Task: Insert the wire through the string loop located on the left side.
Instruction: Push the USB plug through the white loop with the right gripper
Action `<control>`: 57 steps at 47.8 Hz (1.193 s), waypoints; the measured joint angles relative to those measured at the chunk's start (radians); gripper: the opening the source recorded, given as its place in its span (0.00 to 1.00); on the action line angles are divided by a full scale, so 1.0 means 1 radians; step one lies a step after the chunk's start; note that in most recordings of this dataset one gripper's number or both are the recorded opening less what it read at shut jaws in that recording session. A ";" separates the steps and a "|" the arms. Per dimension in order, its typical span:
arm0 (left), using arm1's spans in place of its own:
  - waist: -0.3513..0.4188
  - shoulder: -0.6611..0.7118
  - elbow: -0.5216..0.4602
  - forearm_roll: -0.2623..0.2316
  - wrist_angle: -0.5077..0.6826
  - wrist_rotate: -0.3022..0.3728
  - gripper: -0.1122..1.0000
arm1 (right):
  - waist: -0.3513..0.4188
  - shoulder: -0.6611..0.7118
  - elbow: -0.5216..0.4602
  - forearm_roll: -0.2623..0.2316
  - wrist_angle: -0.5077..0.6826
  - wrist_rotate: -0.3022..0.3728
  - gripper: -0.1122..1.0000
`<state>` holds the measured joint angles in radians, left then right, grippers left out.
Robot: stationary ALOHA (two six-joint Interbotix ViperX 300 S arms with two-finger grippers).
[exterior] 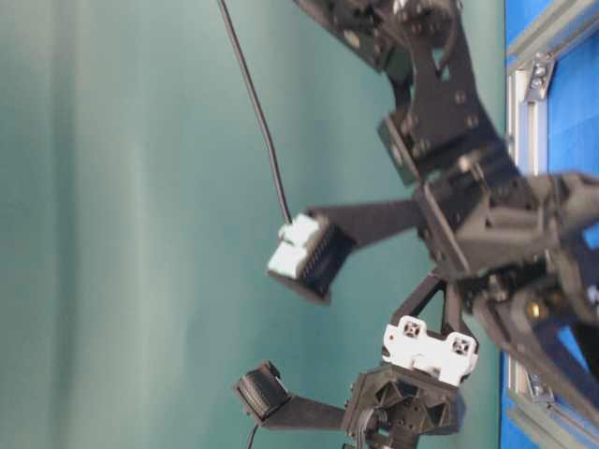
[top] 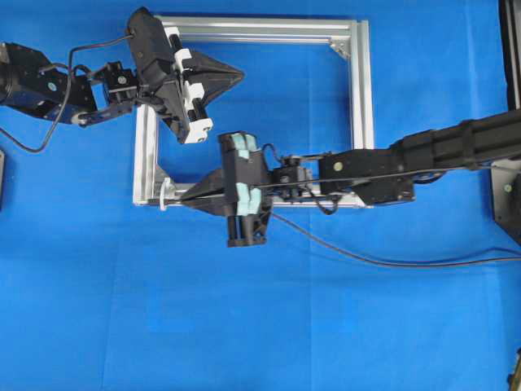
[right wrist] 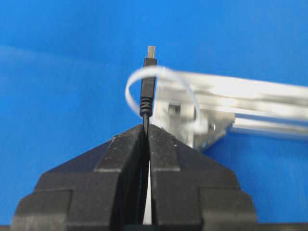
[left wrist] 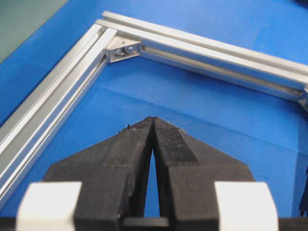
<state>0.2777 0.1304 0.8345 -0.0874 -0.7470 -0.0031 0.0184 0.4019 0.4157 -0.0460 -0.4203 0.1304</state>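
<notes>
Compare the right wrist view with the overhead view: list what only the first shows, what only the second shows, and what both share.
Only the right wrist view shows the wire's plug tip up close, its metal end already through the white string loop, with the right gripper shut on the wire just behind the plug.

Only the overhead view shows the whole aluminium frame, the left gripper shut and holding nothing above it, and the wire trailing away to the right across the blue table.

Both show the right gripper at the frame's lower left corner, where the loop sits.

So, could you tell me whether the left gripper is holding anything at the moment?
No, in the left wrist view the left gripper has its jaws pressed together with nothing between them, above the blue mat inside the frame.
</notes>
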 measured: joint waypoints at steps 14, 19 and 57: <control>0.000 0.000 0.000 0.000 0.000 0.002 0.10 | -0.008 0.049 -0.061 0.000 0.008 -0.002 0.01; -0.002 0.002 0.000 0.000 0.000 0.000 0.10 | -0.008 0.049 -0.063 0.000 0.008 0.002 0.01; 0.025 -0.137 0.209 0.002 0.000 0.006 0.10 | -0.008 0.049 -0.063 0.000 0.008 -0.002 0.01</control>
<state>0.3022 -0.0061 1.0431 -0.0859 -0.7470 0.0031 0.0107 0.4510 0.3528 -0.0460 -0.4126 0.1289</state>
